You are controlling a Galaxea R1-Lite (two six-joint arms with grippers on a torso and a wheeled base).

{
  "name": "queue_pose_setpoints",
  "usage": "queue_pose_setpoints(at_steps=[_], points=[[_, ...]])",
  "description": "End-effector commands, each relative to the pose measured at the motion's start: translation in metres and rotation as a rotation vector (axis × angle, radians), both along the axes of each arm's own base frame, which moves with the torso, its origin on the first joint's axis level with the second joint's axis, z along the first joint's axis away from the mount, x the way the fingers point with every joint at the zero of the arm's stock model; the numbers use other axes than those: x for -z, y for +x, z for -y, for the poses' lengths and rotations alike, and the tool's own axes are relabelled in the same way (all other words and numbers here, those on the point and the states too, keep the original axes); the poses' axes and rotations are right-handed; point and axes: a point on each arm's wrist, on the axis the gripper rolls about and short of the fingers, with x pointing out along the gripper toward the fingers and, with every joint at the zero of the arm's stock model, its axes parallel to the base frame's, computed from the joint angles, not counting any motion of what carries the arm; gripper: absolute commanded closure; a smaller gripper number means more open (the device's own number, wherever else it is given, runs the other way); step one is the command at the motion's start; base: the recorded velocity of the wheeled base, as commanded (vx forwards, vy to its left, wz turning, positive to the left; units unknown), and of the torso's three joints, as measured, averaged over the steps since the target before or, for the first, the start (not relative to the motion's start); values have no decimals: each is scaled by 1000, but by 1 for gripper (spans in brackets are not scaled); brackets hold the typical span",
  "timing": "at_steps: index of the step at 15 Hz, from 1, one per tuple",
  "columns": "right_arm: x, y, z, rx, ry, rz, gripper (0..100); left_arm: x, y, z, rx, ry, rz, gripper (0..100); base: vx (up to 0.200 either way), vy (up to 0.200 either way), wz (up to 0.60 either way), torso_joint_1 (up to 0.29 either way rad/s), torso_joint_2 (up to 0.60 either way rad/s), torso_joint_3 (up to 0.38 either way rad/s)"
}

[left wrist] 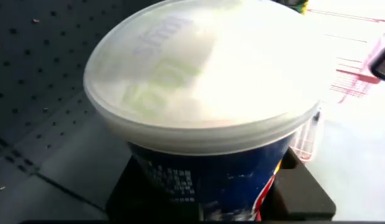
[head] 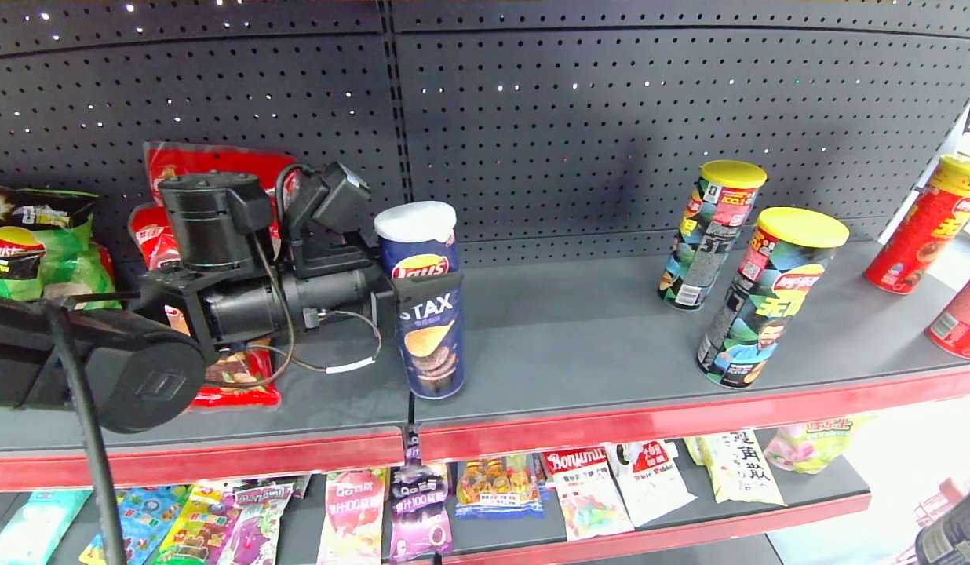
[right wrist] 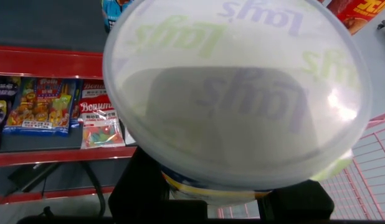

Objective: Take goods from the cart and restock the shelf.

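Now, blue cardboard crisp tube with a white plastic lid (head: 428, 345): it stands upright on the grey metal shelf board with a red front edge (head: 610, 345). Its base is near that red edge, and I cannot tell if it rests with full weight.
Left gripper (head: 424, 289): it comes in from 9 o'clock of the blue tube. Its black fingers (head: 432, 282) are closed around the upper half of the tube, just under the lid.
Right gripper (right wrist: 217, 200): its black fingers (right wrist: 139, 190) are clamped on a second crisp tube with a translucent lid and a yellow band below it (right wrist: 236, 93). This tube is held off the shelf, near a red wire cart (right wrist: 367, 180).
Patterned tubes: one dark patterned tube with a yellow lid (head: 709, 235) and a second of the same kind (head: 771, 302) stand at 3 o'clock of the blue tube, well apart from it and near each other.
Red tubes: a red tube with a yellow lid (head: 928, 227) and another red tube, cut by the edge (head: 960, 318), are at the far 3 o'clock end.
Bags: a green and black crisp bag (head: 30, 243) is at the 9 o'clock end. Red crisp bags (head: 210, 161) lean behind the left arm, against the black perforated back wall (head: 610, 118).
Lower shelf (head: 689, 526): at 6 o'clock, it carries flat coloured sweet packets (head: 587, 490) in a row.
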Motion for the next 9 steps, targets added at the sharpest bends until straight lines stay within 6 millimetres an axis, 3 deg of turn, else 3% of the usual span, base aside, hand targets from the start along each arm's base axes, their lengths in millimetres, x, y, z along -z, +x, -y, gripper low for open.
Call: queue_pose_setpoints(at_steps=[1,9], points=[[0,-1,0,1,-1,3,100,12,8,4,38,9,18,100,0,0,0,0,0,0],[0,0,0,1,-2,-3,100,24,6,3,50,5,29,100,0,0,0,0,0,0]])
